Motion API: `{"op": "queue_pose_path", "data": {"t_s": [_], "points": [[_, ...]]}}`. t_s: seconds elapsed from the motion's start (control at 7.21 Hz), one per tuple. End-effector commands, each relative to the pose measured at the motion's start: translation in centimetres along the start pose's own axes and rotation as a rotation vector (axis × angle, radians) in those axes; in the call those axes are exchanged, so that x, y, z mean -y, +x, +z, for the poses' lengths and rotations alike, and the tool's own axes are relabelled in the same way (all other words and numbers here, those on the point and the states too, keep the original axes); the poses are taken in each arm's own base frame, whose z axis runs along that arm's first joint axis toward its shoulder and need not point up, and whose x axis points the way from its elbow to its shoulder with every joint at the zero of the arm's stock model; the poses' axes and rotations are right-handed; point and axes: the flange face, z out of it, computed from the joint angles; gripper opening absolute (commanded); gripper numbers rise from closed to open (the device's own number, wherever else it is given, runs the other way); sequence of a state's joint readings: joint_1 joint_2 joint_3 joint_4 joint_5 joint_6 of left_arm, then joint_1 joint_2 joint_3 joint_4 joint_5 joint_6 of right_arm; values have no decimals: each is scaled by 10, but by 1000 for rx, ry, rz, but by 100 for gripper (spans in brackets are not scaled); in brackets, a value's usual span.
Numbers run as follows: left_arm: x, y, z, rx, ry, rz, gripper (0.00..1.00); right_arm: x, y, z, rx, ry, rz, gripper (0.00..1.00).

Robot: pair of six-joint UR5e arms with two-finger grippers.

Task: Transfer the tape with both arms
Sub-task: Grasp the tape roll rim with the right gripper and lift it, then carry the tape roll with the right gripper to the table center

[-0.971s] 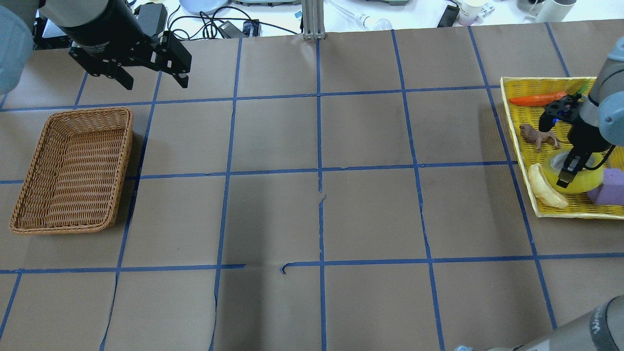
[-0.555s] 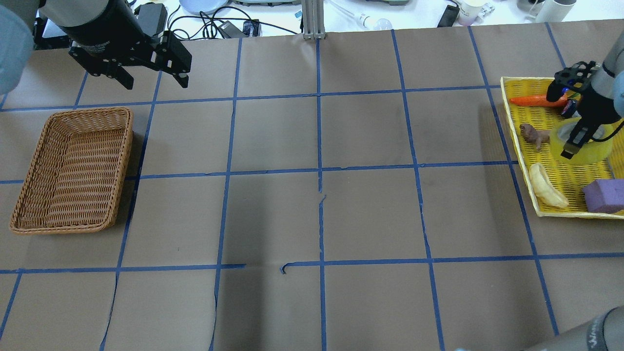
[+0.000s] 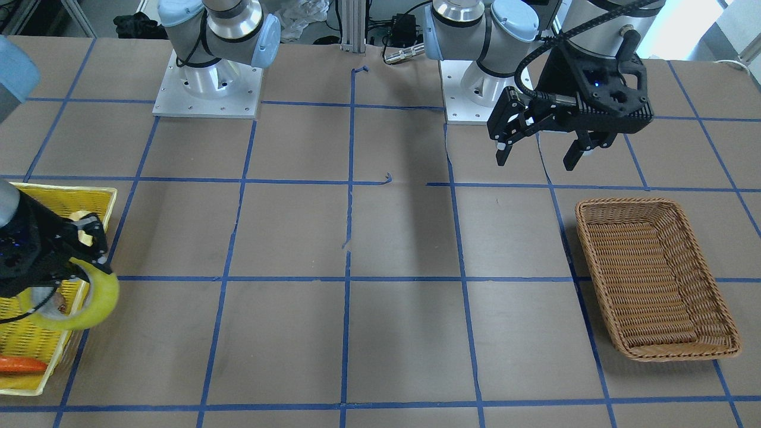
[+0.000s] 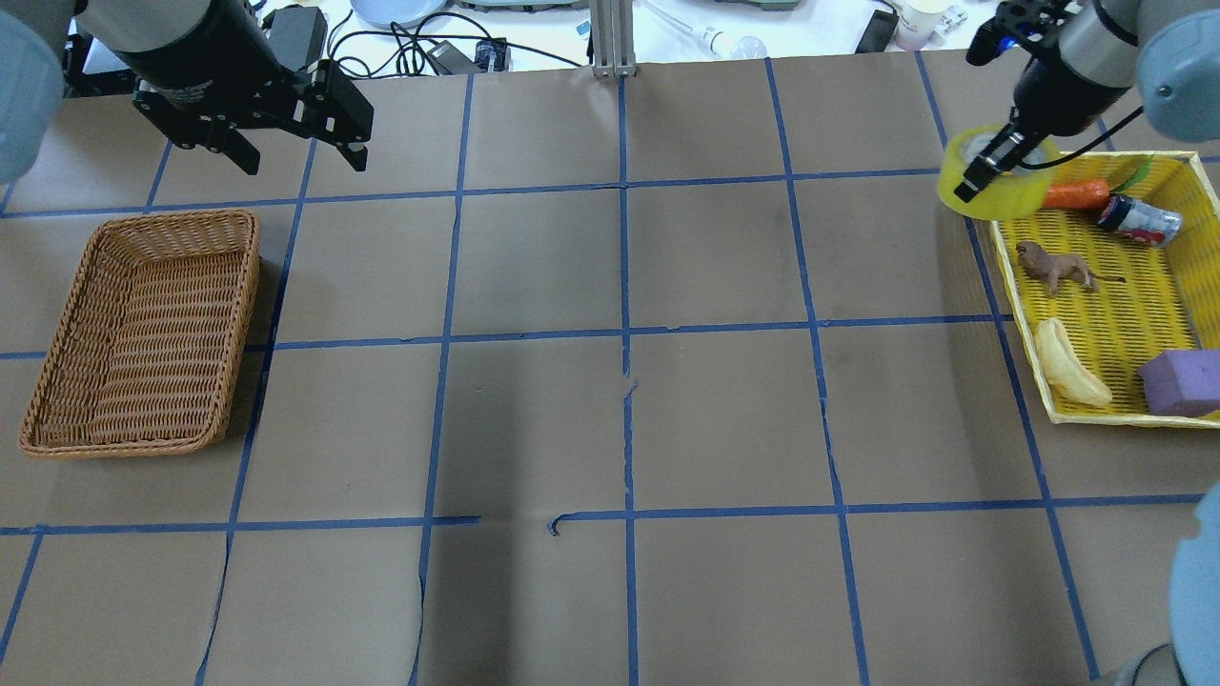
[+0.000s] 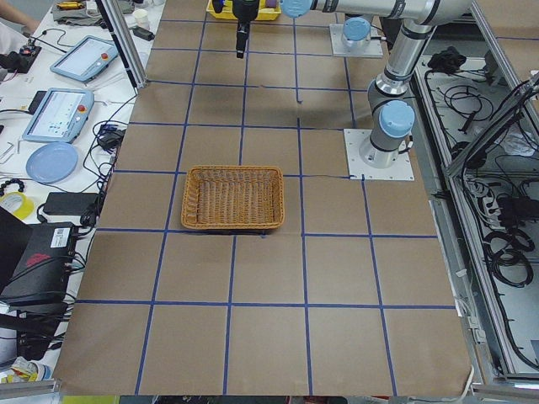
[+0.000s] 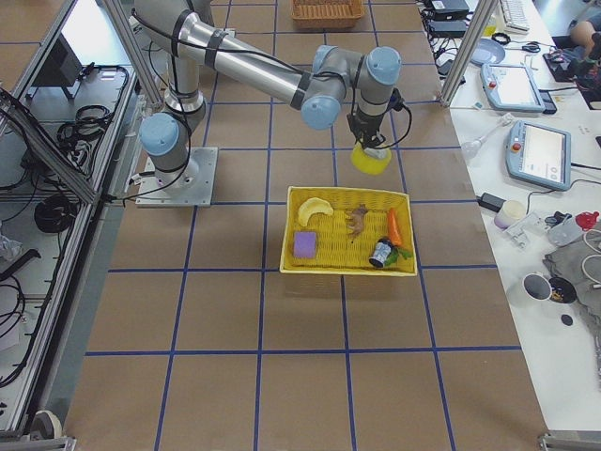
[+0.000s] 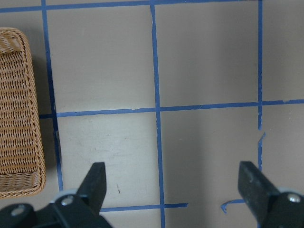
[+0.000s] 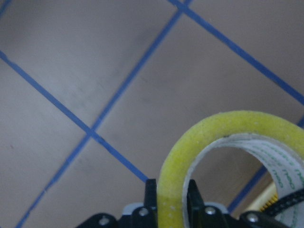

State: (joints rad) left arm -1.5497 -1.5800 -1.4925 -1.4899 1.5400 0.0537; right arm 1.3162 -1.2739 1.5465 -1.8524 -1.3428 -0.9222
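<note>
Table (image 4: 724, 419): brown paper with a blue grid.
Left arm (image 4: 181, 48): held above the table near the basket (image 4: 243, 314); left jaws wide open, empty.
Right arm (image 4: 1077, 57): reaches out over the tray (image 4: 1125, 305) edge on the basket side.
Right jaws: closed, pinching the tape (image 4: 1015, 195) wall, one finger inside the core and one outside.
Tape: in the air, clear of the table, just outside the tray.
</note>
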Motion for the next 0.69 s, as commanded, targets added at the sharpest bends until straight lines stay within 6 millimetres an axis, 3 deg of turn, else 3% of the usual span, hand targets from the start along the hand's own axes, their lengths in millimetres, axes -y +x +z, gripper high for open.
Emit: {"op": "queue_pose_path", "data": {"t_s": [0.0, 0.28, 0.55], "points": [[0, 0, 0, 0, -1, 0, 100, 85, -96, 31, 23, 108, 69, 0], [0, -1, 0, 0, 0, -2, 100, 145, -163, 86, 13, 211, 129, 0], [0, -1, 0, -1, 0, -2, 100, 167, -218, 124, 24, 208, 125, 0]]}}
